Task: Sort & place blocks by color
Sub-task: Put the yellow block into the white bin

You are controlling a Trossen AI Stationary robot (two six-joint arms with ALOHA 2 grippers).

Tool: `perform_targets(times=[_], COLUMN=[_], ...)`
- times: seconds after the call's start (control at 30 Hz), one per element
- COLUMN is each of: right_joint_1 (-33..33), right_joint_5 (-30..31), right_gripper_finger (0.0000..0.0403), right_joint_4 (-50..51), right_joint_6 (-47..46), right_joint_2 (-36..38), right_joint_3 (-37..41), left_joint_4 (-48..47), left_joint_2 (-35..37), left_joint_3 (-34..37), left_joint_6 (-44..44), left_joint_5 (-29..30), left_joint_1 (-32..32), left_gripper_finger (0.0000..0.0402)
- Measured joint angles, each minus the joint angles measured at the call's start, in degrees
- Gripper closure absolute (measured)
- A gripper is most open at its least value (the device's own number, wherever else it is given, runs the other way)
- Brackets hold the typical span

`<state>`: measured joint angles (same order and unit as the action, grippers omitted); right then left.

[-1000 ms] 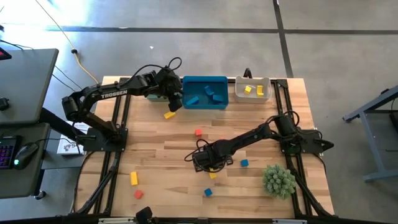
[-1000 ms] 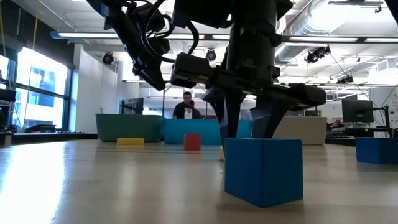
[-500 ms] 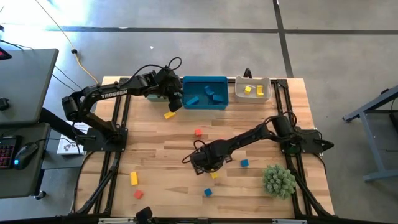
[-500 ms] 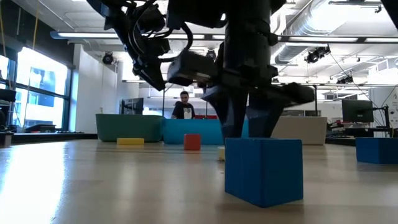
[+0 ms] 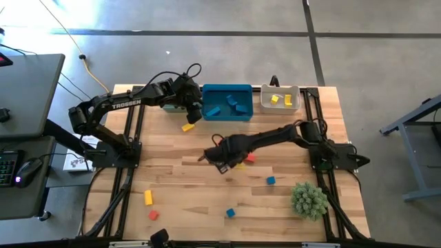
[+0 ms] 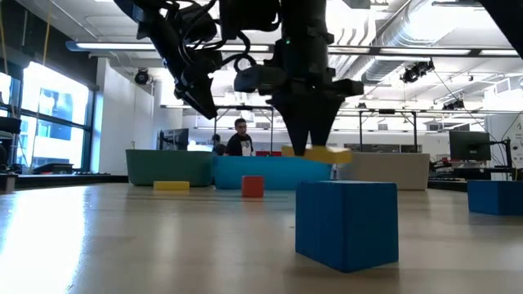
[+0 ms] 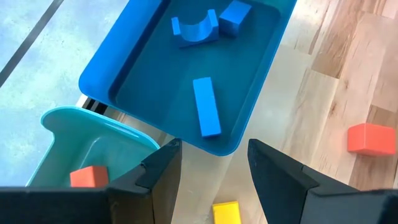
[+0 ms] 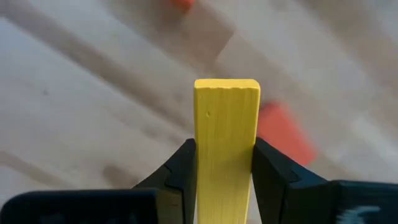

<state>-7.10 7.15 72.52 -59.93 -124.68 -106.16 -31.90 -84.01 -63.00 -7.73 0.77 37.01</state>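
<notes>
- Lying nearest on the wooden table, unsorted blocks are logged: a yellow block, a red block and a blue cube along the near edge; a second blue cube is sited slightly farther, to the right.
- A spiky green plant ball is noted at the near right; it is judged no part of the sort.
- At mid-table the right gripper is recorded clenched on a yellow bar, carried clear of the surface; the lift is judged a transfer toward the white bin.
- A red cube is seen on the table just beside that gripper.
- Farther left, a yellow cube lies near the blue bin.
- The left gripper is held over the table at the blue bin's near left corner, fingers parted and empty, judged waiting.
- Along the far edge: a teal bin with one red piece, a blue bin with blue blocks, and a white bin with yellow blocks.
- Beyond the table, a concrete floor and an open workshop with a person are noted.
</notes>
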Motion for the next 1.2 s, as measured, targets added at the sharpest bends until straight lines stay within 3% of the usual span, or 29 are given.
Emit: perform_targets(times=[0.43, 0.9, 1.2], right_joint_1=[9.79, 21.34, 30.53], right_joint_5=[13.26, 24.83, 28.07], right_gripper_finger=[0.0311, 0.0311, 0.0311], right_joint_4=[17.57, 17.50, 17.47], right_joint_6=[17.33, 34.86, 40.61], right_joint_2=[0.17, 3.99, 8.57], right_joint_3=[-5.87, -5.52, -5.52], left_joint_4=[-0.02, -0.02, -0.02], left_joint_2=[0.00, 0.00, 0.00], left_joint_3=[0.00, 0.00, 0.00], left_joint_6=[0.00, 0.00, 0.02], left_joint_5=[0.09, 0.11, 0.11], left_joint_1=[0.11, 0.11, 0.11], left_gripper_finger=[0.0227, 0.0227, 0.0227])
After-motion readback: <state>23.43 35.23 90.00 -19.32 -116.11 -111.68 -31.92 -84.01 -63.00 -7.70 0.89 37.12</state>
